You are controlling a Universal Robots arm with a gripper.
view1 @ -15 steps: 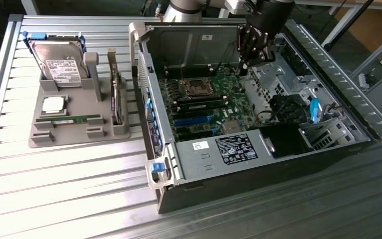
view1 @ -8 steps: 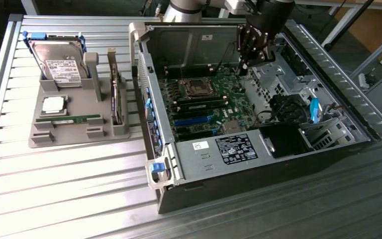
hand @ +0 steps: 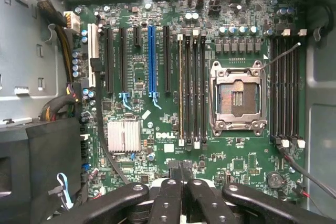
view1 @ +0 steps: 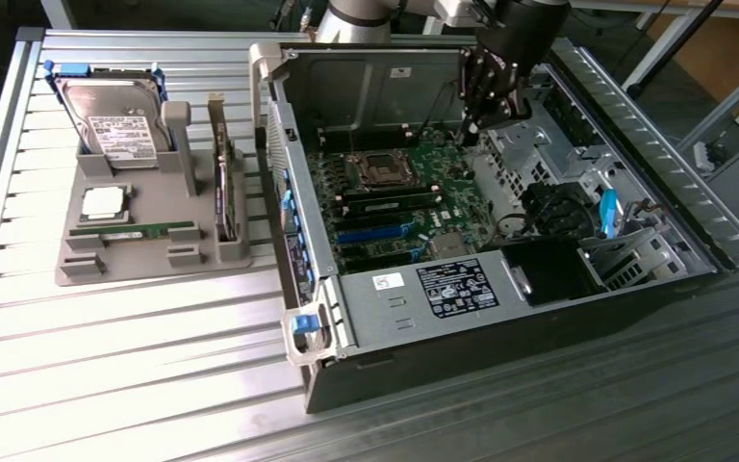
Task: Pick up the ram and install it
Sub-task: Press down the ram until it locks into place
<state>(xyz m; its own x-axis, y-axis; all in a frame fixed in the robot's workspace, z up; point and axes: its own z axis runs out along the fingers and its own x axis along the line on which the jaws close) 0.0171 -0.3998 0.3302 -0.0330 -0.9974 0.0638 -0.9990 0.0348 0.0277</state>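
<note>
Black metal gripper [hand: 181,174] is closed, empty, above the green motherboard [hand: 173,103]; a thin green ram [view1: 132,231] lies on the grey tray [view1: 151,265].

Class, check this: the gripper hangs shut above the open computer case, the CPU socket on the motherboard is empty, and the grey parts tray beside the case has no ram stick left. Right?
Not quite: in the exterior view, a ram stick still lies on the grey tray. The rest holds: the gripper hangs shut above the case, and the CPU socket is empty.
</note>
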